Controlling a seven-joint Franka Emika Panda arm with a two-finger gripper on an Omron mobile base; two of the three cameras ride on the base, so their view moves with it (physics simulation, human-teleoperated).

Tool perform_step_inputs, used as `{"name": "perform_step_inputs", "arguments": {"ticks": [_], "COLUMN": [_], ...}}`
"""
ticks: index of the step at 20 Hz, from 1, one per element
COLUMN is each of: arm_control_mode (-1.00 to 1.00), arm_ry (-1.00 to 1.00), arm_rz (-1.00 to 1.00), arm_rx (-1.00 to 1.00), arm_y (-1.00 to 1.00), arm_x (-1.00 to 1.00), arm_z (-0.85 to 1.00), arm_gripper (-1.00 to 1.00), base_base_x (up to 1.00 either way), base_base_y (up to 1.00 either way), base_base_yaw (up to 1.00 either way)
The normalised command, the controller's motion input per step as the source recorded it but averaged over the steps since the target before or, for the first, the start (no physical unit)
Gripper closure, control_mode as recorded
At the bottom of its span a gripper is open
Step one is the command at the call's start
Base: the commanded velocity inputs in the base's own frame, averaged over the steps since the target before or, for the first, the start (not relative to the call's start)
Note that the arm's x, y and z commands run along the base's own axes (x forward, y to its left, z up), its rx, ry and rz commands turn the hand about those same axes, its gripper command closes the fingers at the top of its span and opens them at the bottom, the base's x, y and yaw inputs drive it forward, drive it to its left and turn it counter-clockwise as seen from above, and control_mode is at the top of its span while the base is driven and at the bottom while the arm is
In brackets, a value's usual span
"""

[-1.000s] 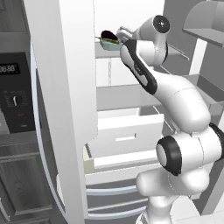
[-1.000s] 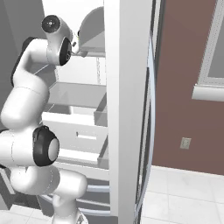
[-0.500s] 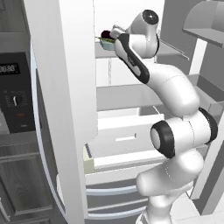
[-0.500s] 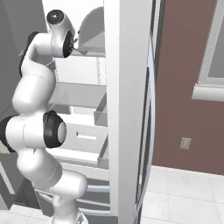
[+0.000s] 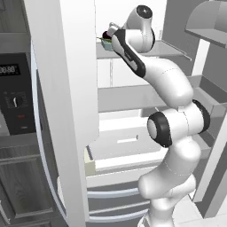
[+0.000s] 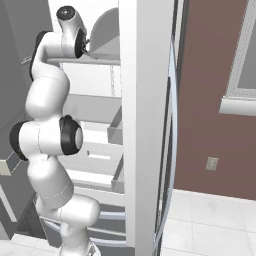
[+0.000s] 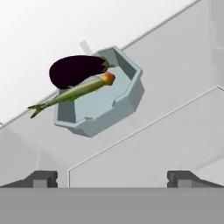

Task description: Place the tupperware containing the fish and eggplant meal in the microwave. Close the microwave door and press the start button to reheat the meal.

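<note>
Reaching closer to the tupperware (image 7: 98, 103) than before, the end effector (image 7: 113, 178) (fingers spread) holds nothing

Tupperware (image 7: 105, 105) on grey fridge shelf (image 7: 175, 87)

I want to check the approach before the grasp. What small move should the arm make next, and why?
Probably ease the pincer forward toward the tupperware. In the hand view the pincer is open and apart from the container, which sits ahead on the fridge shelf with the eggplant and fish lying in it. Nothing is held yet.
</note>
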Motion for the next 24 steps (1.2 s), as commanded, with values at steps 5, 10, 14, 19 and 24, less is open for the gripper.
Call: {"name": "perform_step_inputs", "arguments": {"ticks": [5,10,14,19,24], "arm_control_mode": [-1.0,-1.0,-1.0,-1.0,-1.0], "arm_ry": [0.0,0.0,0.0,0.0,0.0], "arm_rz": [0.0,0.0,-0.01,-0.04,-0.05], "arm_rx": [0.0,0.0,0.0,0.0,0.0], "arm_y": [0.0,0.0,0.0,0.0,0.0], "arm_x": [0.34,0.32,0.33,0.29,0.26], "arm_z": [-0.17,-0.19,-0.04,0.0,0.0], "arm_gripper": [-1.0,-1.0,-1.0,-1.0,-1.0], "base_base_x": [0.0,0.0,0.0,0.0,0.0], "base_base_y": [0.0,0.0,0.0,0.0,0.0], "base_base_yaw": [0.0,0.0,0.0,0.0,0.0]}}
